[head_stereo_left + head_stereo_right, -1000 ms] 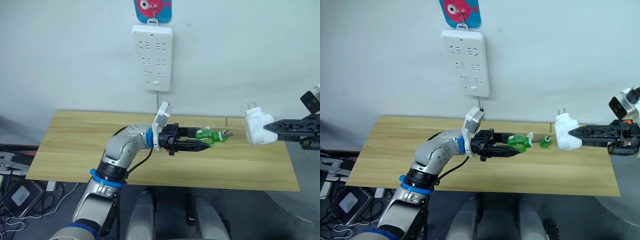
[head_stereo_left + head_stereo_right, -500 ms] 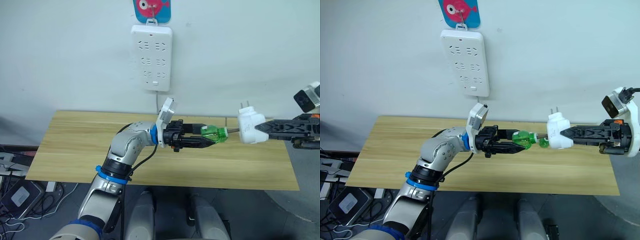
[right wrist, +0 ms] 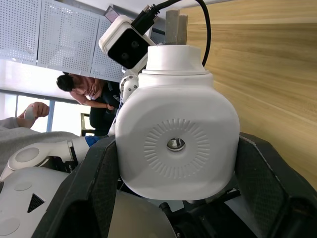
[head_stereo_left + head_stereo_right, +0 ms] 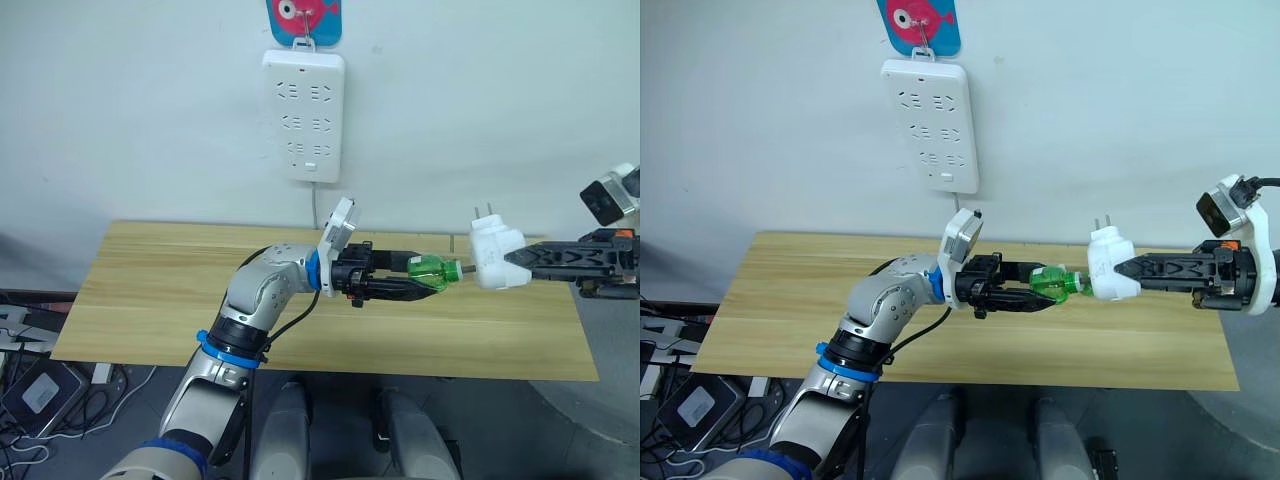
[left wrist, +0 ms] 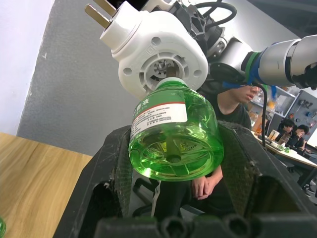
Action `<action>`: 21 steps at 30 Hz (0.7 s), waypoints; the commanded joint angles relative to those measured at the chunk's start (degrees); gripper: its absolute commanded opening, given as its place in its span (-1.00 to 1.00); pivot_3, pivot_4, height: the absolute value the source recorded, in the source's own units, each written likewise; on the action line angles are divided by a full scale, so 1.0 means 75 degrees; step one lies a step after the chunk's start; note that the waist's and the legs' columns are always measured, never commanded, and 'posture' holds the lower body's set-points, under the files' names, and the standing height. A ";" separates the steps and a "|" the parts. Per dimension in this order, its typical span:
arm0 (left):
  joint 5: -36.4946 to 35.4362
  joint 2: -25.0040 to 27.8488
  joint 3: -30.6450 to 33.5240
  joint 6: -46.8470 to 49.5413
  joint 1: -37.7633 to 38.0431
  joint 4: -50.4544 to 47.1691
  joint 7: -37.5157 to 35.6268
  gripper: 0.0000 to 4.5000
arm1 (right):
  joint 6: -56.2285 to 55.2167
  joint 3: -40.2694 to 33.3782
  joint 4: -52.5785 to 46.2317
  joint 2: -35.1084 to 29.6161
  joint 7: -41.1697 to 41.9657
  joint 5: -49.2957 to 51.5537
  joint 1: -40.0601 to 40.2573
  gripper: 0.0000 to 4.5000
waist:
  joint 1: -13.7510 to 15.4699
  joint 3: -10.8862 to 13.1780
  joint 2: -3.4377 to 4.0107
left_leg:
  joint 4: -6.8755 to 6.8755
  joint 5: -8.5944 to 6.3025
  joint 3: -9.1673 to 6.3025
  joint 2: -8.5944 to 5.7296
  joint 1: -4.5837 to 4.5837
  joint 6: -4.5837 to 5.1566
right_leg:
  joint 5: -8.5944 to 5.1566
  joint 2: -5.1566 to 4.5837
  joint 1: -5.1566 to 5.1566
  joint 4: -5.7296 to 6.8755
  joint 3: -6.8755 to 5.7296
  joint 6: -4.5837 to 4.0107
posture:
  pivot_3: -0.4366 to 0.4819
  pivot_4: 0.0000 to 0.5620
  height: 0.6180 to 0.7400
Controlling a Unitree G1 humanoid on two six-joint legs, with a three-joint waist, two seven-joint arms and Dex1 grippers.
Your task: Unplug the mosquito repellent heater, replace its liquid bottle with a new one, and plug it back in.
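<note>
Mosquito repellent heater [image 4: 1110, 277], clamped in the right gripper [image 4: 1127, 270] over the table [image 4: 790, 300] below the wall power strip [image 4: 930, 125], faces its socket at the green bottle [image 4: 1052, 283] pinched in the left gripper [image 4: 1038, 287], wick tip at the opening, axes roughly in line.

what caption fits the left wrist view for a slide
Left gripper holding the green liquid bottle, its wick tip at the socket of the white mosquito repellent heater.
</note>
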 commanded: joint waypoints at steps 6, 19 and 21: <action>-0.0015 -0.0144 0.0040 -0.0202 -0.0196 0.0004 -0.0075 0.00 | -0.0105 -0.0173 -0.0329 -0.0106 0.0118 0.0255 0.0090 0.33 | -0.0005 0.0000 0.0000 | 0.0000 0.0000 0.0000 0.0000 0.0000 0.0000 | 0.0000 0.0000 0.0000 0.0000 0.0000 0.0000 | 0.14 0.05 1.00; 0.0000 -0.0180 -0.0083 -0.0250 -0.0171 -0.0206 -0.0124 0.00 | -0.0350 -0.0101 -0.0390 0.0098 -0.0168 0.0255 0.0002 0.33 | -0.0006 0.0000 0.0001 | 0.0002 0.0000 0.0000 0.0000 0.0000 0.0000 | 0.0000 0.0000 0.0001 0.0002 0.0000 0.0000 | 0.15 0.04 1.00; 0.0000 -0.0200 -0.0110 -0.0233 -0.0147 -0.0273 -0.0110 0.00 | -0.0397 -0.0089 -0.0441 0.0178 -0.0271 0.0255 -0.0072 0.33 | -0.0005 -0.0001 0.0001 | 0.0002 0.0000 -0.0001 0.0000 0.0000 0.0000 | 0.0000 0.0000 0.0000 0.0002 -0.0001 0.0000 | 0.16 0.02 1.00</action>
